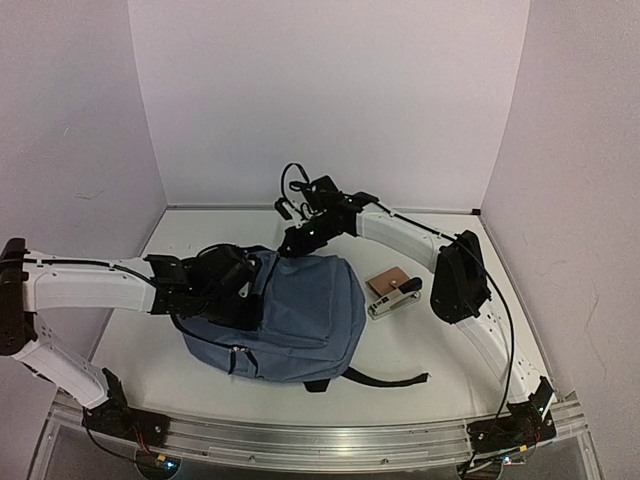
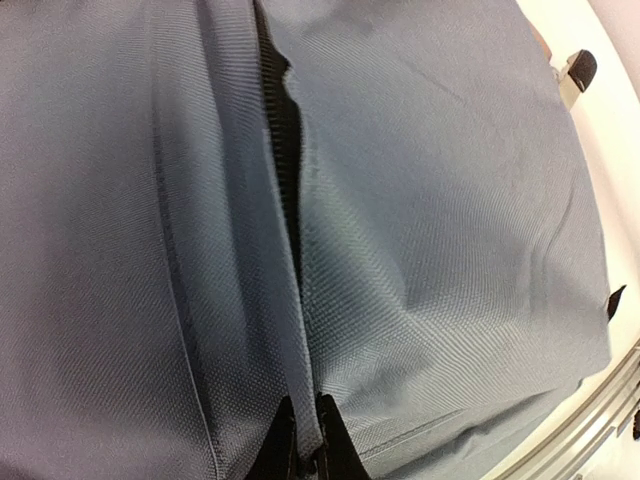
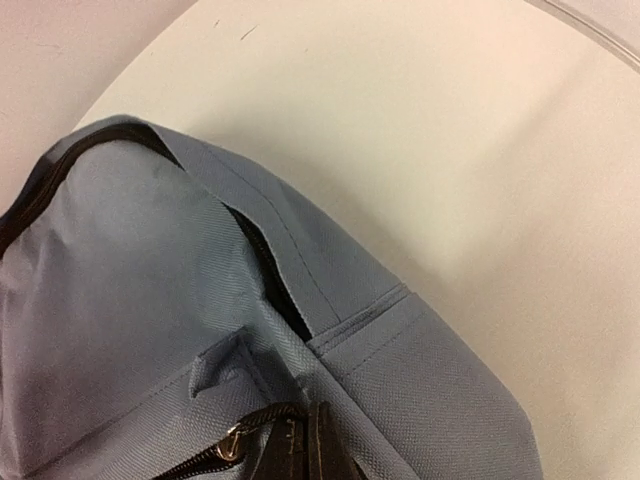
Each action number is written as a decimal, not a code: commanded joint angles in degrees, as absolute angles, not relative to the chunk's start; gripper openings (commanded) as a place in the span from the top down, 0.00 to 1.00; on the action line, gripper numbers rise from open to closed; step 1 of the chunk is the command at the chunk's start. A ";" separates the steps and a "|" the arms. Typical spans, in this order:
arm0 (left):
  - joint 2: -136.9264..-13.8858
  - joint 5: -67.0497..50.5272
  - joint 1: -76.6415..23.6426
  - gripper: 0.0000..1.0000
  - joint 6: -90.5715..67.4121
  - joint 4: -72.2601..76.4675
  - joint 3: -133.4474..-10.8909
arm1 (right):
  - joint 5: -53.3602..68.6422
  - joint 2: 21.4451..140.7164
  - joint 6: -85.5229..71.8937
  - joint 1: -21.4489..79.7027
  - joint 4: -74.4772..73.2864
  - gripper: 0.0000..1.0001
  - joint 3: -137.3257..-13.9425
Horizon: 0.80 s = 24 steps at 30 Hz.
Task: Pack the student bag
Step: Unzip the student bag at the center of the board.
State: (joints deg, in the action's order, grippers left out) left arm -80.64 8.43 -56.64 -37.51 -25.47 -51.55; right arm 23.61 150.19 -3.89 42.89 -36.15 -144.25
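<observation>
The slate-blue student bag (image 1: 295, 315) lies flat in the middle of the table, black strap trailing to the right. My left gripper (image 1: 245, 277) is at the bag's left upper side. In the left wrist view it (image 2: 308, 445) is shut on a fold of blue fabric beside the partly open dark zipper (image 2: 285, 150). My right gripper (image 1: 300, 238) is at the bag's far top edge. In the right wrist view it (image 3: 312, 455) is shut on the black pull tab attached to the metal zipper slider (image 3: 232, 440). The bag's inside is hidden.
A small brown book (image 1: 388, 282) and a silver-and-black stapler-like object (image 1: 397, 298) lie just right of the bag. White walls enclose the table on three sides. A metal rail (image 1: 320, 440) runs along the front edge.
</observation>
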 commanded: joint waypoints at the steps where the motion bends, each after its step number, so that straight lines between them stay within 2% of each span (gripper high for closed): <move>1: -85.76 0.68 -60.48 1.00 -37.71 -20.56 -55.06 | 18.67 150.96 -6.64 40.73 -27.90 1.00 -148.96; 7: -89.28 1.30 -60.65 0.97 -38.28 -18.65 -57.18 | 20.69 149.13 -7.71 42.41 -25.21 1.00 -147.28; 10: -85.85 5.09 -60.64 0.79 -41.06 -19.45 -55.70 | 22.75 147.40 -8.90 42.45 -24.92 1.00 -145.25; 12: -82.52 8.15 -60.52 0.59 -42.64 -19.76 -54.70 | 24.84 145.83 -9.63 42.53 -24.91 1.00 -143.56; 13: -81.14 10.29 -60.41 0.51 -43.44 -20.52 -54.59 | 25.82 145.10 -10.04 42.59 -24.92 0.96 -142.76; 14: -79.91 12.24 -60.12 0.45 -44.39 -21.32 -54.60 | 26.43 144.18 -10.33 42.62 -24.92 0.88 -141.84; 16: -77.75 14.69 -58.97 0.38 -46.75 -22.52 -54.53 | 26.63 142.12 -10.68 42.63 -24.95 0.64 -139.79; 20: -77.08 14.01 -54.33 0.36 -50.11 -25.49 -55.02 | 25.00 136.77 -10.72 42.30 -25.04 0.38 -134.43; 24: -79.02 10.68 -49.98 0.36 -51.09 -26.12 -55.64 | 23.35 131.37 -10.98 41.47 -25.35 0.27 -128.16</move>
